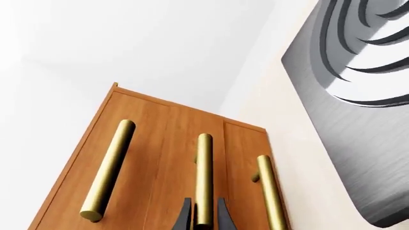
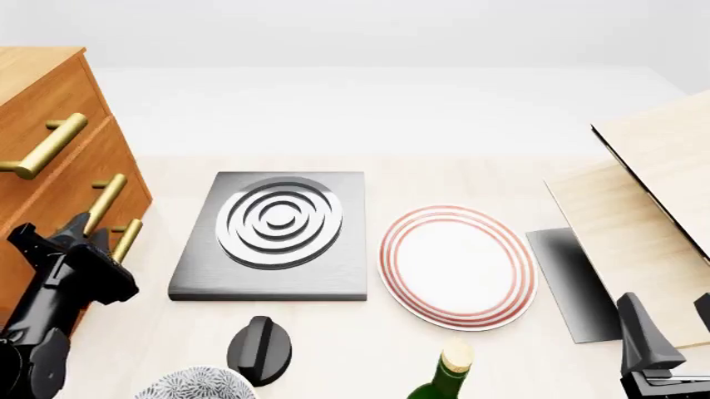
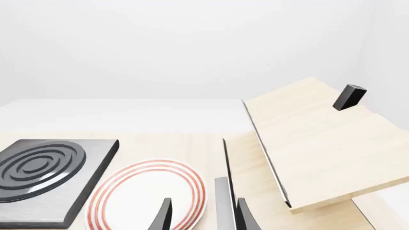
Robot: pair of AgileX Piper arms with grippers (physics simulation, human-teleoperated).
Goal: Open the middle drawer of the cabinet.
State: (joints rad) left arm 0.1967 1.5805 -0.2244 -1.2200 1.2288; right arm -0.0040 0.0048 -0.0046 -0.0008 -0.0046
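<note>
The orange-brown cabinet (image 2: 39, 100) stands at the table's left edge, with three brass bar handles. The middle drawer (image 2: 69, 195) looks flush with the other two. In the left wrist view the middle drawer (image 1: 181, 158) has its brass handle (image 1: 204, 177) running between my left fingertips (image 1: 185, 216). My left gripper (image 1: 204, 218), which also shows in the front view (image 2: 86, 226), is closed narrowly on that handle. My right gripper (image 2: 671, 326) is open and empty near the front right; it also shows in the right wrist view (image 3: 204, 215).
A grey stove plate (image 2: 272, 237) lies right of the cabinet, then a red-ringed white plate (image 2: 457, 266). A black knob (image 2: 261, 349), a patterned bowl (image 2: 199, 386) and a green bottle (image 2: 444, 378) sit at the front edge. Pale wooden boards (image 2: 654, 191) and a dark slab (image 2: 571, 283) stand right.
</note>
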